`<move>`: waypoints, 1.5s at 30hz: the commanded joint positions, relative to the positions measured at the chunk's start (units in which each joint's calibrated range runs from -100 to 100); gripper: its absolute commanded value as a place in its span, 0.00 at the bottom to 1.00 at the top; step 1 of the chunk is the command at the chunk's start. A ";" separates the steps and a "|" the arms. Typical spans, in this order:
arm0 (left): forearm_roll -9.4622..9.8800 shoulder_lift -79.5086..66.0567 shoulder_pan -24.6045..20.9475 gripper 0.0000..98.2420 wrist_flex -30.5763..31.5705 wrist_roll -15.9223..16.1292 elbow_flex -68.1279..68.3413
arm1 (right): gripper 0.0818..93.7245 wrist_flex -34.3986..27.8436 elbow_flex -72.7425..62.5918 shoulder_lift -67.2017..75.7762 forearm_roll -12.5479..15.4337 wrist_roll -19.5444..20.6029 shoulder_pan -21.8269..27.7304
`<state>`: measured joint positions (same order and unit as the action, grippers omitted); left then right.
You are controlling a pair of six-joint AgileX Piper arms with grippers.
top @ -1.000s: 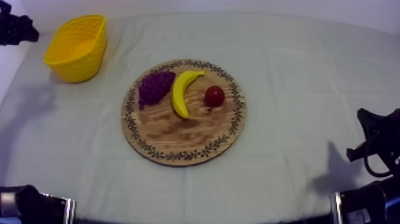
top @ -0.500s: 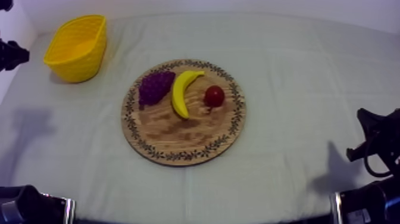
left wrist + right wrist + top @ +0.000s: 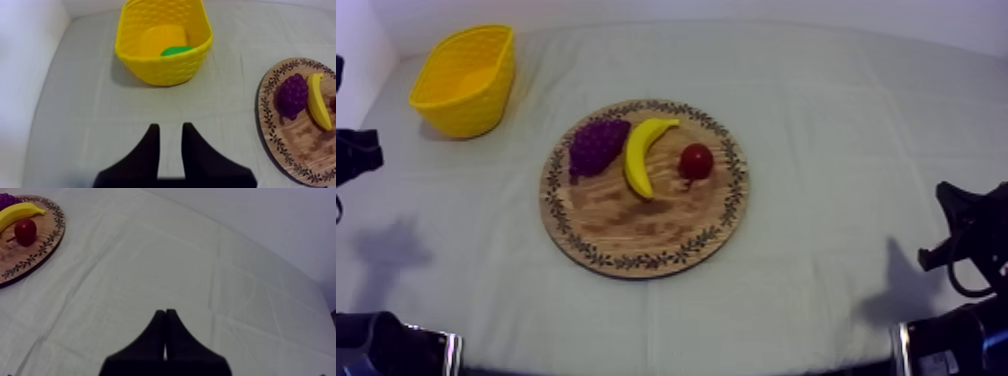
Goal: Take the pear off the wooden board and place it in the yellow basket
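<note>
The grey-white cloth (image 3: 836, 110) is covering the whole table, lying mostly flat with faint fold lines running across it. A plain white wall (image 3: 686, 8) is rising behind the far edge. The yellow basket (image 3: 466, 108) is sitting at the far left corner of the cloth. The pear (image 3: 176, 50) is lying inside it, a green patch showing over the basket's near wall in the left wrist view. The round wooden board (image 3: 636, 228) is resting mid-table, well apart from the basket. It is carrying the bunch of grapes (image 3: 596, 146), the banana (image 3: 641, 155) just beside them, and the small red fruit (image 3: 696, 160) on the banana's other side. The left gripper (image 3: 170, 128) is hovering over bare cloth in front of the basket, fingers standing apart with nothing between them. The right gripper (image 3: 165, 312) is hanging over bare cloth toward the table's right side, fingers pressed together in a narrow wedge, gripping nothing. The arms are casting soft grey shadows (image 3: 381, 250) on the cloth.
</note>
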<state>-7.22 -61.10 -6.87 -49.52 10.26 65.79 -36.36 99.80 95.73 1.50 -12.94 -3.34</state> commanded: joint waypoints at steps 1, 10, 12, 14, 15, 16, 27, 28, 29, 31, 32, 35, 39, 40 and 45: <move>0.01 -5.39 0.08 0.15 0.99 -0.25 4.91 | 0.00 -0.02 -0.02 0.03 -0.01 -0.01 -0.03; 1.19 -18.36 0.91 0.02 3.80 -1.34 17.08 | 0.00 -0.02 -0.02 0.03 -0.01 -0.02 -0.03; 1.46 -20.71 1.01 0.01 4.50 -2.08 19.51 | 0.00 -0.02 -0.02 0.03 -0.01 -0.02 -0.03; 1.64 -22.85 1.04 0.01 5.24 -2.99 21.58 | 0.00 -0.02 -0.02 0.03 -0.01 0.00 -0.03; 1.77 -23.84 1.04 0.00 5.60 -3.61 22.52 | 0.00 -0.02 -0.02 0.03 -0.01 -0.01 -0.03; 1.93 -24.82 1.00 0.00 5.94 -4.31 23.48 | 0.00 -0.02 -0.02 0.03 -0.01 -0.02 -0.03; 5.31 -34.18 0.96 0.00 8.88 -11.83 30.18 | 0.00 -0.02 -0.02 0.03 -0.01 0.01 -0.03; 5.79 -35.03 1.18 0.00 9.23 -12.36 30.45 | 0.00 -0.02 -0.02 0.03 -0.01 0.01 -0.03; 6.24 -35.98 1.44 0.00 9.68 -12.81 30.74 | 0.00 -0.02 -0.02 0.03 -0.01 0.00 -0.03; 7.27 -37.38 1.98 0.00 10.88 -13.91 31.53 | 0.00 -0.02 -0.02 0.03 -0.01 -0.02 -0.03; 7.78 -37.79 2.22 0.00 11.46 -14.48 31.83 | 0.00 -0.02 -0.02 0.03 -0.01 -0.01 -0.03; 8.57 -38.41 2.73 0.00 12.39 -16.25 32.42 | 0.00 -0.02 -0.02 0.03 -0.01 0.01 -0.03; 8.90 -38.65 2.93 0.00 12.78 -18.10 32.76 | 0.00 -0.02 -0.02 0.03 -0.01 -0.01 -0.03; 8.93 -38.68 2.95 0.00 12.81 -18.32 32.79 | 0.00 -0.02 -0.02 0.03 -0.01 -0.01 -0.03; 8.99 -38.72 2.99 0.00 12.88 -18.74 32.85 | 0.00 -0.02 -0.02 0.03 -0.01 -0.03 -0.03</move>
<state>1.75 -99.77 -3.89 -36.60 -8.48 98.62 -36.36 99.80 95.73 1.50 -12.94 -3.34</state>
